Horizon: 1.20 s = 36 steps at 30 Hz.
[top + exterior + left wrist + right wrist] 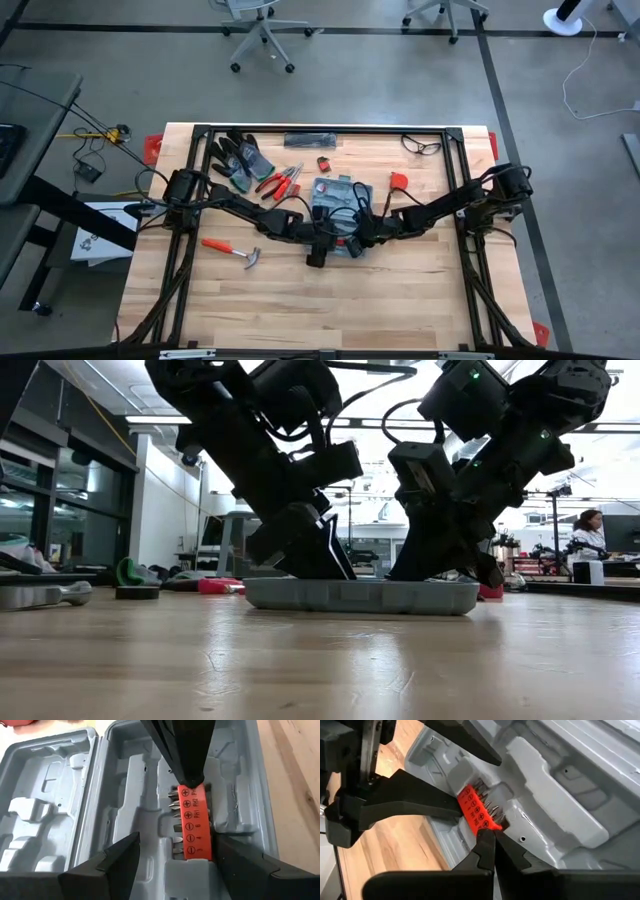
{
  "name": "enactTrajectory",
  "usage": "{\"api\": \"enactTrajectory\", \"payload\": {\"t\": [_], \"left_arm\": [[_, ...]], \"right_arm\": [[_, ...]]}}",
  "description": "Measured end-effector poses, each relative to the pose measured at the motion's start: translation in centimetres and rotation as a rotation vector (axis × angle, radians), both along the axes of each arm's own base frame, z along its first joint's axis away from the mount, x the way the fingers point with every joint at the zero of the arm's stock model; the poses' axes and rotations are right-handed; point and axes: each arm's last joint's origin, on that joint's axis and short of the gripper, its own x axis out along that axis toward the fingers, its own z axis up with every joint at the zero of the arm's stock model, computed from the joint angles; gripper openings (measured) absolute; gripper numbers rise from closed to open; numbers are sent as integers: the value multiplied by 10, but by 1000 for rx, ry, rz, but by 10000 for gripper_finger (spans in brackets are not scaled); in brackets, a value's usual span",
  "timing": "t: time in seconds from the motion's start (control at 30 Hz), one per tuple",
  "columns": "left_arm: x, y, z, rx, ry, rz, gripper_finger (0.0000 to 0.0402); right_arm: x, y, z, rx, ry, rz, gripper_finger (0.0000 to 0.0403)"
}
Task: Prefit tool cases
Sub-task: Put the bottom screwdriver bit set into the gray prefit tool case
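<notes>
Wooden table (300,300) in a workshop; a seated person (588,535) shows only in low view. Open case (335,196) lies mid-table. Left gripper (175,865) spread wide, straddling the orange bit holder (194,827); right gripper (492,851) shut, tips touching the holder.

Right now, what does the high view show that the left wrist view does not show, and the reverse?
Of the two, only the high view shows the other tools on the table: a hammer, red pliers, dark gloves, and both arms reaching to the middle.

Of the two, only the left wrist view shows the orange bit holder in its recess, with printed markings, the shut right gripper pressing on its end, and the open left gripper on either side of it.

Both show the open tool case.
</notes>
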Motion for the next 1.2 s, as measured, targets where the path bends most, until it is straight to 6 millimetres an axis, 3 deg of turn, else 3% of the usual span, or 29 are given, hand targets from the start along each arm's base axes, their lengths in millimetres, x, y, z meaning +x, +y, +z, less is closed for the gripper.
{"api": "enactTrajectory", "payload": {"t": [0.2,0.37,0.47,0.6,0.8,1.03,1.2], "left_arm": [[-1,0,12,-15,-32,-8,241],[-3,-2,29,-127,-75,-20,241],[-4,-2,42,-277,-114,21,240],[-2,5,52,-608,-137,91,225],[-4,21,46,-924,-123,74,162],[-15,40,31,-1100,-102,42,16],[-26,48,15,-1204,-44,56,2]], "right_arm": [[0,0,-1,-2,8,-1,0],[-1,0,-1,-4,10,-1,0],[-1,0,-1,-5,10,0,0],[-1,0,-1,-7,10,-1,0],[-1,0,-1,-9,11,-4,0],[-1,0,-1,-16,10,1,0],[0,0,0,-13,-5,0,0]]}}
